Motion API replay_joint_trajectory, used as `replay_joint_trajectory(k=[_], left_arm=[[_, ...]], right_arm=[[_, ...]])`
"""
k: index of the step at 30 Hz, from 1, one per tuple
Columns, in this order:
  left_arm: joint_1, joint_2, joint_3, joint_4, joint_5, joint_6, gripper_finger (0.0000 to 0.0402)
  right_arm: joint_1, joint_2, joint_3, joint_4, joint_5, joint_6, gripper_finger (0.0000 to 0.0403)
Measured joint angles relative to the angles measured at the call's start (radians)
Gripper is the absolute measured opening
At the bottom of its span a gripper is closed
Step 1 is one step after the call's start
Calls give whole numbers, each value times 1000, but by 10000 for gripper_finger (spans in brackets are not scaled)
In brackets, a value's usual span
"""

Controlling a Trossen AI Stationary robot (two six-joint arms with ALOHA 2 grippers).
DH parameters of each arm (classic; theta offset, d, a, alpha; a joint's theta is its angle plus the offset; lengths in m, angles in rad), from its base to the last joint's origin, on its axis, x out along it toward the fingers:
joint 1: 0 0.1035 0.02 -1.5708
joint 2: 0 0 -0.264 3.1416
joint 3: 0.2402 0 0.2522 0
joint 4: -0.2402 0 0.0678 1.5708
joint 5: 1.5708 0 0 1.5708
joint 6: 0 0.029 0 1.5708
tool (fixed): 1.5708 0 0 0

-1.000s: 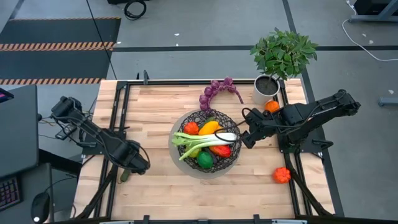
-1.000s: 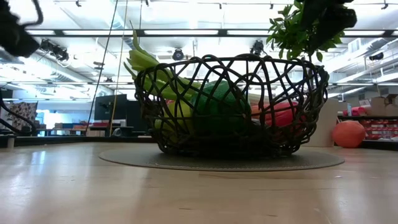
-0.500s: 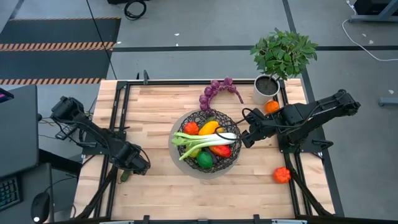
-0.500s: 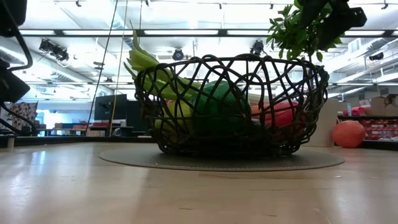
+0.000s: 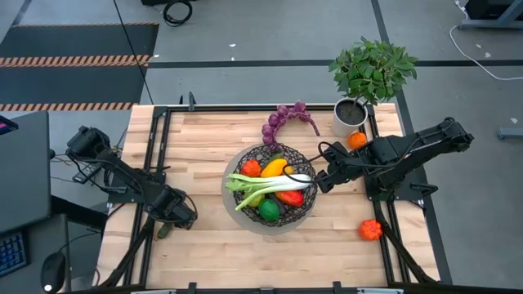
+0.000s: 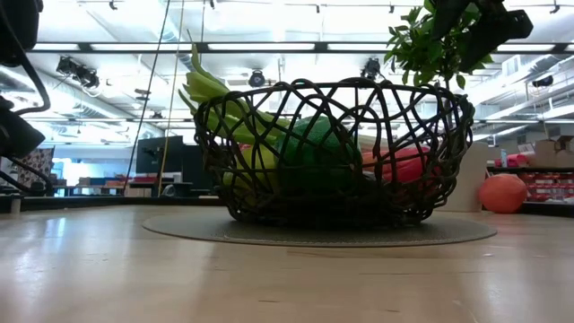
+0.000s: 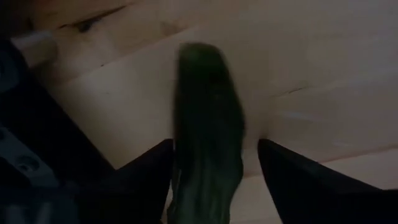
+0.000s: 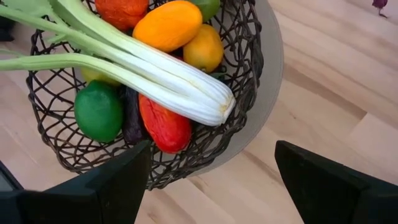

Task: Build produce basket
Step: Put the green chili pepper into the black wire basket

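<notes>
The dark wire basket (image 5: 270, 193) stands mid-table on its pale round base. It holds a leek (image 8: 155, 71), orange, red and green peppers, a lemon and a dark aubergine. A dark green cucumber (image 7: 208, 124) lies on the wood near the table's left edge; it also shows in the high view (image 5: 163, 231). My left gripper (image 5: 174, 217) is low over it and open, with one finger on each side of the cucumber's near part (image 7: 214, 146). My right gripper (image 5: 320, 181) is open and empty, just right of the basket's rim (image 8: 211, 149).
A string of purple onions lies behind the basket. A white pot with a leafy plant (image 5: 353, 114) stands at the far right, with a small orange fruit (image 5: 357, 140) beside it. An orange-red pepper (image 5: 370, 229) lies near the right front. Black frame rails run along both table sides.
My left gripper has come down toward the cucumber and a little toward the table's near edge. In the low view its arm drops from the top left corner to mid-height. The right gripper has turned a little, and the basket has kept still.
</notes>
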Motion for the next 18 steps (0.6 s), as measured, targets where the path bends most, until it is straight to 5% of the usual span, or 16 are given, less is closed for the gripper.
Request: replay_joint_trajectory(k=[12, 18], left_arm=[[38, 3, 50, 61, -24, 77, 70], [84, 3, 174, 59, -131, 156, 77]], right_arm=[[-2, 0, 0, 0, 23, 12, 346], [-2, 0, 0, 0, 34, 17, 346]])
